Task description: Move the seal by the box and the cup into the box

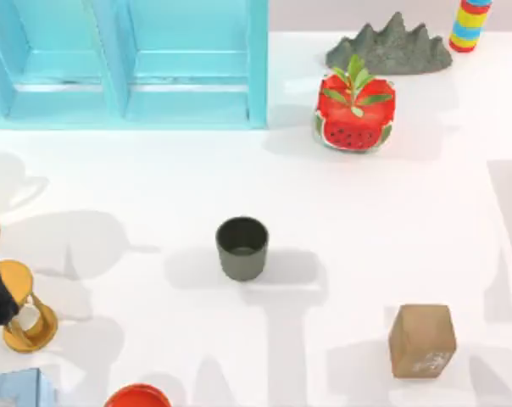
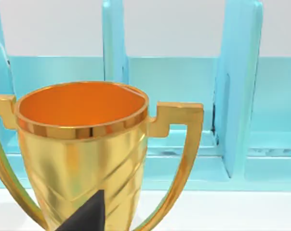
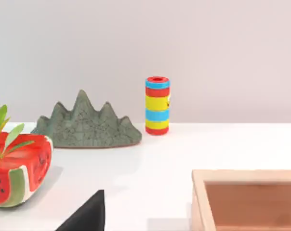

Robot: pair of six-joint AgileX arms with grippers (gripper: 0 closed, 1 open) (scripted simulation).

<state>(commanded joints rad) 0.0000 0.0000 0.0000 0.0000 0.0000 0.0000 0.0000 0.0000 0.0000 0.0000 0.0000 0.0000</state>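
Neither the seal (image 1: 421, 340) nor the cup (image 1: 242, 248) is in the box (image 3: 246, 199) yet — the cup stands mid-desk, the seal near the front edge toward the right. Our likeliest slip: tipping the cup on a one-sided pinch. Our left arm sits at the left edge, just beside a trophy (image 1: 23, 307), which a careless swing could topple. Fingers: we cannot tell. Bare room lies all round both things.

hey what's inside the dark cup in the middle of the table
Nothing visible: from the top view the cup stands upright and open, showing a bare dark bottom. The inner wall nearest the camera is hidden by its own rim, so a small thing there could go unseen.
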